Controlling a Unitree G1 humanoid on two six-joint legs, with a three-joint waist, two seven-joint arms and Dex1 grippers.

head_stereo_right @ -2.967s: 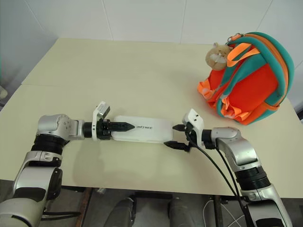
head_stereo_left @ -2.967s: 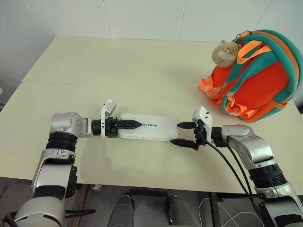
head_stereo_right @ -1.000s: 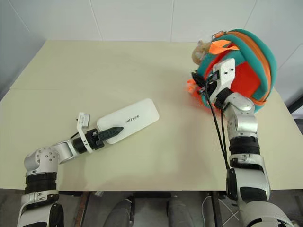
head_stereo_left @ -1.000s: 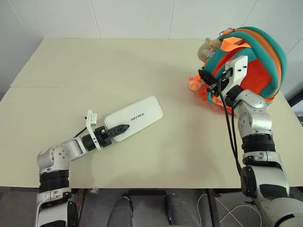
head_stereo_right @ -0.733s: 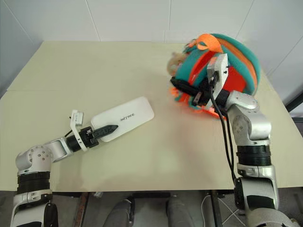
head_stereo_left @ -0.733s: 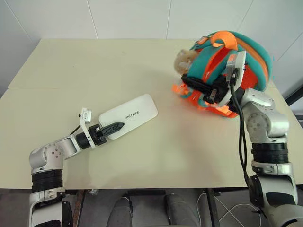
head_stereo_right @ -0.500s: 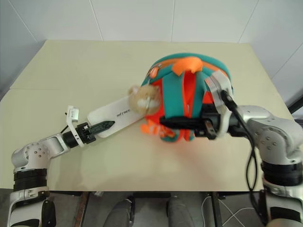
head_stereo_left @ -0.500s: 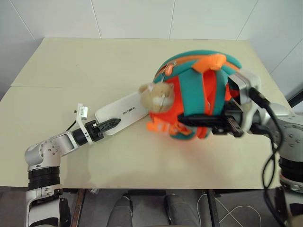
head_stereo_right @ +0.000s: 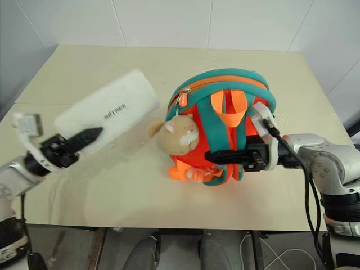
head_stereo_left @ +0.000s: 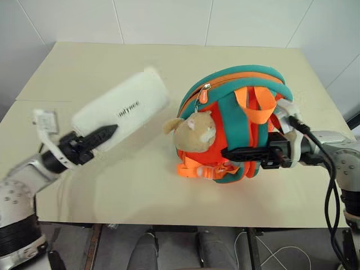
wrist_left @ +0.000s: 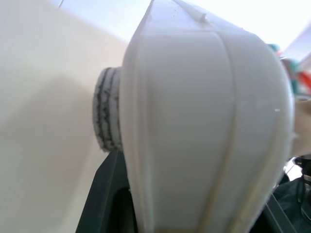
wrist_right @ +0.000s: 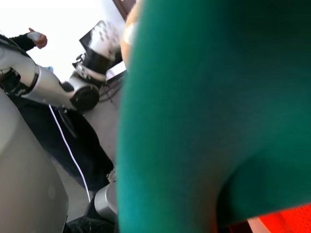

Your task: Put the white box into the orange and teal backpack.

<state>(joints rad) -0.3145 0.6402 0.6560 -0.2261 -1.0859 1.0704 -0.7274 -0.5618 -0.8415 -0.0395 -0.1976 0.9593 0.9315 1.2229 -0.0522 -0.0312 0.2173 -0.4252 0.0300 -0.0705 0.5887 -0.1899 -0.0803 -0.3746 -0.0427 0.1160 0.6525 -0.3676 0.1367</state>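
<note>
White, one box point(head_stereo_left: 121, 107) rides above the table's point(head_stereo_left: 112, 62) left half, its near end pinched between the left gripper's point(head_stereo_left: 93, 139) fingers. One orange and teal backpack point(head_stereo_left: 236, 129) is near the table's middle, right of centre; the right gripper point(head_stereo_left: 236, 153), fingers pressed together, clamps its teal strap.
</note>
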